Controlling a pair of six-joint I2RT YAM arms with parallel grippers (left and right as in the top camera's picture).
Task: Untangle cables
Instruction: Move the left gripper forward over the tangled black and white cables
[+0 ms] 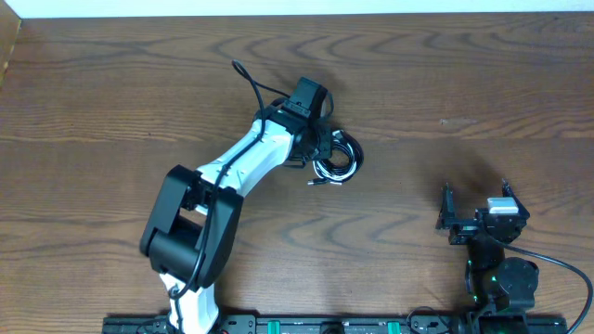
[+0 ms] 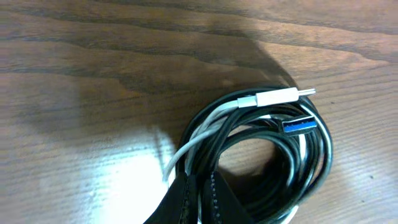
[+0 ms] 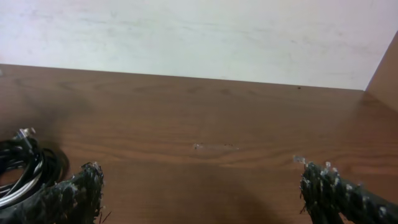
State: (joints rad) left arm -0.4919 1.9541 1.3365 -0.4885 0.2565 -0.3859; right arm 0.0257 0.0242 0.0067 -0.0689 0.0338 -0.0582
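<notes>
The cables lie as one small black-and-white coil (image 1: 338, 160) on the wooden table, right of centre. In the left wrist view the coil (image 2: 273, 149) shows a white plug (image 2: 283, 96) and a blue-tipped black plug (image 2: 298, 126) at its top. My left gripper (image 1: 317, 153) sits over the coil's left side. Its fingers (image 2: 200, 186) are pressed almost together on strands at the coil's near edge. My right gripper (image 1: 475, 206) is open and empty, well to the right of the coil. The coil shows at the far left of the right wrist view (image 3: 25, 165), beyond the open fingers (image 3: 202, 186).
The left arm's own thick black cable (image 1: 251, 83) loops over the table behind the wrist. A pale wall (image 3: 199, 37) stands behind the table's far edge. The arm bases sit along the front edge (image 1: 306, 325).
</notes>
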